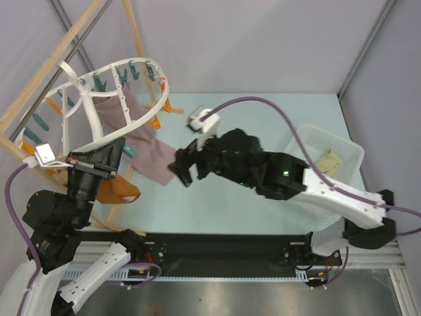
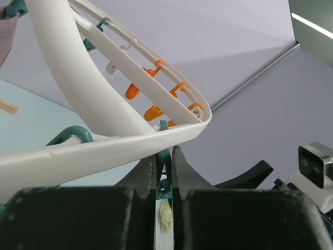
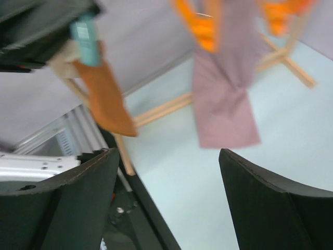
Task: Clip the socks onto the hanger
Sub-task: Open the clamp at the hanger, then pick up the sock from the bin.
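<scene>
The left hand pinches a teal peg under the hanger rim; right of the hanger, the right hand stands open above the bench.

The hanger and mauve cloth crowd the left; bare table opens toward basket.

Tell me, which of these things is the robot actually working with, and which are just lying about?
For the job:
white peg hanger
teal peg, pinched in the left tool
orange-brown sock, hanging at the hanger
cream sock, lying in the perforated basket
right tool, open and empty

Just lying about:
mauve-pink cloth, hanging from the hanger
wooden frame
</scene>
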`<action>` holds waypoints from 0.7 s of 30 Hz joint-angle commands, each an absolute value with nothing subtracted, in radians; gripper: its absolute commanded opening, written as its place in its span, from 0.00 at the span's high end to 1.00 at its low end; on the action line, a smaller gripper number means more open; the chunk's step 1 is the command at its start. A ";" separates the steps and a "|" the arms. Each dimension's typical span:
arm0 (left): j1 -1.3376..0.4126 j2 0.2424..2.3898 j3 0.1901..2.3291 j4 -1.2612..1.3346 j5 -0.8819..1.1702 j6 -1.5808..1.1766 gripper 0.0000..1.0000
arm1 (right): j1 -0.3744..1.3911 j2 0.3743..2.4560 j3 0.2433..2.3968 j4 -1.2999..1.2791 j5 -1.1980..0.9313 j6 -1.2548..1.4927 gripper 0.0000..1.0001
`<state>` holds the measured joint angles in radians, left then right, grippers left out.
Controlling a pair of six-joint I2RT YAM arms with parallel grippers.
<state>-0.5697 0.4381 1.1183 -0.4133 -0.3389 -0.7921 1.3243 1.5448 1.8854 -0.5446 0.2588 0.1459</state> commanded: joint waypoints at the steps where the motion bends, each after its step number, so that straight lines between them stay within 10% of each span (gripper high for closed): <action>1: -0.568 0.437 1.121 -0.425 -0.357 -0.785 1.00 | 1.243 1.336 1.717 -0.454 0.382 0.213 0.17; 11: -0.568 0.425 1.121 -0.442 -0.354 -0.799 1.00 | 0.562 0.970 1.214 -0.552 0.584 0.492 0.23; 21: -0.568 0.411 1.094 -0.417 -0.325 -0.808 1.00 | -0.242 1.020 0.827 -0.312 0.147 0.652 0.38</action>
<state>-0.5697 0.4156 1.1107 -0.4309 -0.3454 -0.7956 -0.1593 1.0069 0.8642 -0.4656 0.2874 0.5941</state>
